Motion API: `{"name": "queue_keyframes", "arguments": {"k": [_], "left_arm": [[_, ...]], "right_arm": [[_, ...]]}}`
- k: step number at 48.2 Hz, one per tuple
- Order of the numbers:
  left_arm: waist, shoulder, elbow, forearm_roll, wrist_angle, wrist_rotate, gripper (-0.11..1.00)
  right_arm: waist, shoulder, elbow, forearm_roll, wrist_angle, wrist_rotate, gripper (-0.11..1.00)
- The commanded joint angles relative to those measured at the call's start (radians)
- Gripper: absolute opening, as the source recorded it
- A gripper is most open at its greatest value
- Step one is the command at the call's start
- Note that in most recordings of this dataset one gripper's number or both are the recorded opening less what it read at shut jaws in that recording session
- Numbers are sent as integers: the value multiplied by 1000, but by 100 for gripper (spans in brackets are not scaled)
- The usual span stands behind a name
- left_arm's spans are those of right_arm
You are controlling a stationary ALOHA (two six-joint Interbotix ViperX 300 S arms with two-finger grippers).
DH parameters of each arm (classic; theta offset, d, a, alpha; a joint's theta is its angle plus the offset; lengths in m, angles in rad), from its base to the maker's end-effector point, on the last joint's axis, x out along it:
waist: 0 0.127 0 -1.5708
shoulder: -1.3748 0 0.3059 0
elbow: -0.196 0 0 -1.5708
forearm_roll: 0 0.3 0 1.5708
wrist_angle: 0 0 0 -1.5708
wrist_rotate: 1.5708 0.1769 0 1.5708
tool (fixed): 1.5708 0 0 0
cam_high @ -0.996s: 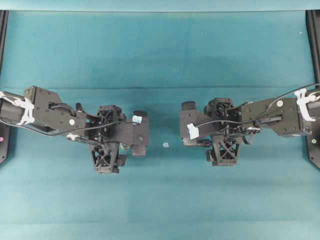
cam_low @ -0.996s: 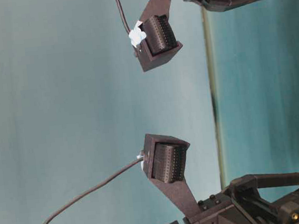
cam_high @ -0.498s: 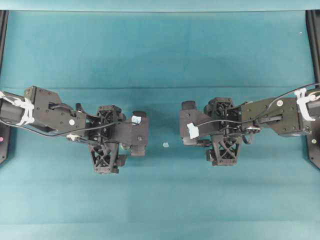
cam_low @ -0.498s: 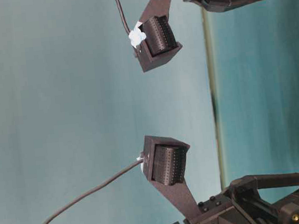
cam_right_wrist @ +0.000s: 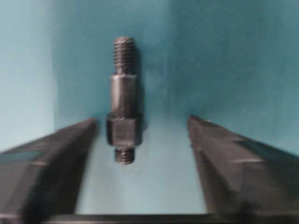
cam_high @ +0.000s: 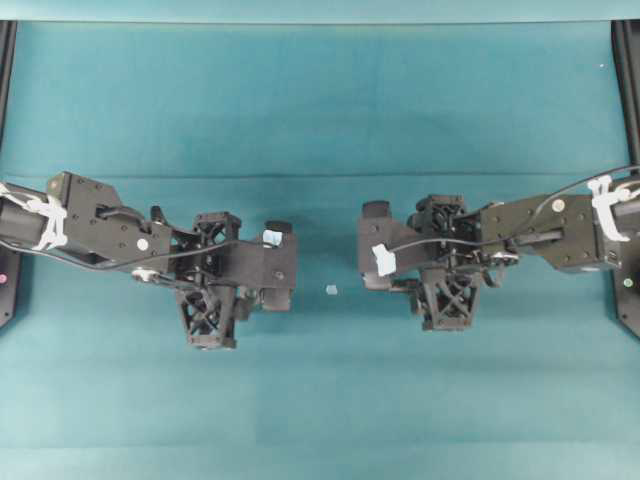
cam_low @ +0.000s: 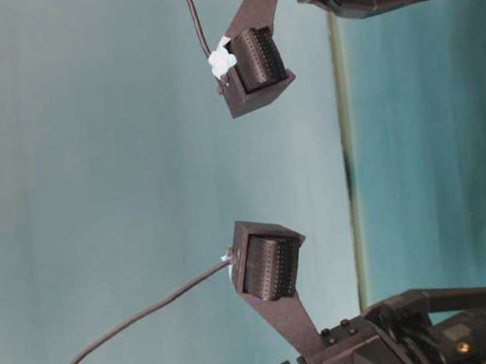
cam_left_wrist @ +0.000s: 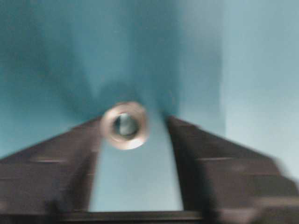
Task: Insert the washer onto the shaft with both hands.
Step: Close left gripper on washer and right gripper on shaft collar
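- Well, I count one pale chip (cam_high: 331, 290) on the teal cloth (cam_high: 320, 110), lying between my two grippers and touching neither.
- One washer (cam_left_wrist: 125, 125) shows in the left wrist view, lying flat on the cloth between the fingers (cam_left_wrist: 46, 182) of the left gripper (cam_left_wrist: 135, 186). It sits against the left-hand finger; whether they touch is too blurred to tell. The jaws stand apart, gripping nothing.
- One shaft (cam_right_wrist: 123, 120) lies on the cloth in the right wrist view, between the right gripper (cam_right_wrist: 140, 182) jaws, nearer the left-hand finger. Jaws apart, nothing clamped.
- Overhead, neither part shows; both arms cover them.
- Two black rails (cam_high: 6, 150) flank the cloth.
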Motion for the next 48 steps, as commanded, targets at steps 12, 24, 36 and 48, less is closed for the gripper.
{"name": "queue_keyframes", "arguments": {"k": [12,24,36,48], "left_arm": [[-2,-18,5,3,26,-5,35],[-2,-18,-2,2,26,-3,35],[-2,-18,-11,3,28,0,35],[-2,-18,-14,3,26,2,35]], "right_arm": [[6,6,-29,5,6,-6,1],[32,6,-26,5,23,-5,1],[40,6,-29,5,23,3,1],[40,6,-29,6,23,5,1]]}}
